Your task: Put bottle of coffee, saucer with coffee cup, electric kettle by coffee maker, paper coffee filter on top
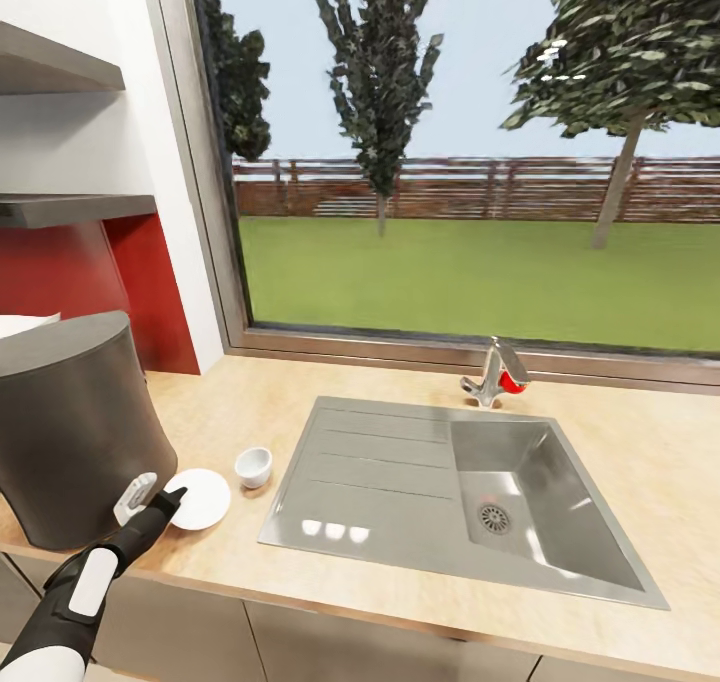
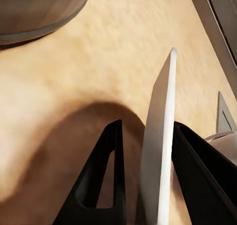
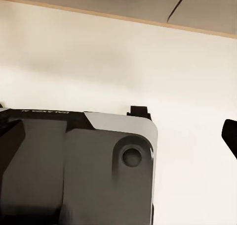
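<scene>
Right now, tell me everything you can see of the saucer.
The saucer is a small, flat, round white plate, plain and glossy-looking. It is held tilted above the light wood-look countertop beside the coffee maker, with the coffee cup close by but apart. The left gripper grips its near edge; in the left wrist view its thin rim stands between the black fingers.

Coffee maker (image 1: 75,432) at countertop (image 1: 250,402) left end; saucer (image 1: 200,497) just right of it, coffee cup (image 1: 253,467) beside saucer, sink (image 1: 470,492) further right; faucet (image 1: 497,374) behind sink.
</scene>
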Motion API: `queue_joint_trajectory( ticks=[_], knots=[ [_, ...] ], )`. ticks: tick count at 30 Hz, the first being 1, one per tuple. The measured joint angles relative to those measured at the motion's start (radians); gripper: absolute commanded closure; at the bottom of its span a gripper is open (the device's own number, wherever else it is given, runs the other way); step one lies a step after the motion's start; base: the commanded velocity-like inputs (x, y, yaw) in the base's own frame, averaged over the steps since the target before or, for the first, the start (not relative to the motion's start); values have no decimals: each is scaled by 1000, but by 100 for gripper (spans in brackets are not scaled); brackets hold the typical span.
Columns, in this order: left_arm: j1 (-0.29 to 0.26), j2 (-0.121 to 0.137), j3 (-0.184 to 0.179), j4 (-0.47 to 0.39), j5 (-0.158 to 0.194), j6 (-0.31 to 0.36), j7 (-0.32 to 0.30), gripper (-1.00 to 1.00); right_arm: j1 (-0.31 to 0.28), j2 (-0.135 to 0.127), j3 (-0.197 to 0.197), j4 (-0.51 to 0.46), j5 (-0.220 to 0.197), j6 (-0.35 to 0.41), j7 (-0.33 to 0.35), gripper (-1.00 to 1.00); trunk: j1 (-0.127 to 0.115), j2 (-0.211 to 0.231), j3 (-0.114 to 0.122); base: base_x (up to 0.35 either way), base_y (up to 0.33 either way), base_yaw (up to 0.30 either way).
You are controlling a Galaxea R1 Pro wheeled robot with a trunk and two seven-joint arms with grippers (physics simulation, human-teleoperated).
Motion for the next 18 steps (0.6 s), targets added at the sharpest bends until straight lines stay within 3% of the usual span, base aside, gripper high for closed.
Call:
queue_joint_trajectory(
  ticks=[1, 5, 12, 18],
  knots=[
    [0, 0, 0, 0, 0, -1, 4, -100, 0, 0, 0, 0, 0, 0, 0, -100, 0, 0, 0, 0, 0, 0],
    [0, 0, -1, 0, 4, -3, 53, -100, 0, 0, 0, 0, 0, 0, 0, -100, 0, 0, 0, 0, 0, 0],
    [-1, -1, -1, 0, 12, -3, 59, -100, 0, 1, 0, 0, 0, 0, 0, -100, 0, 0, 0, -8, 0, 0],
    [-2, -2, -1, -1, 14, -3, 59, -100, 0, 1, 0, 0, 0, 0, 0, -100, 1, 0, 0, -244, 78, 0]
  ],
)
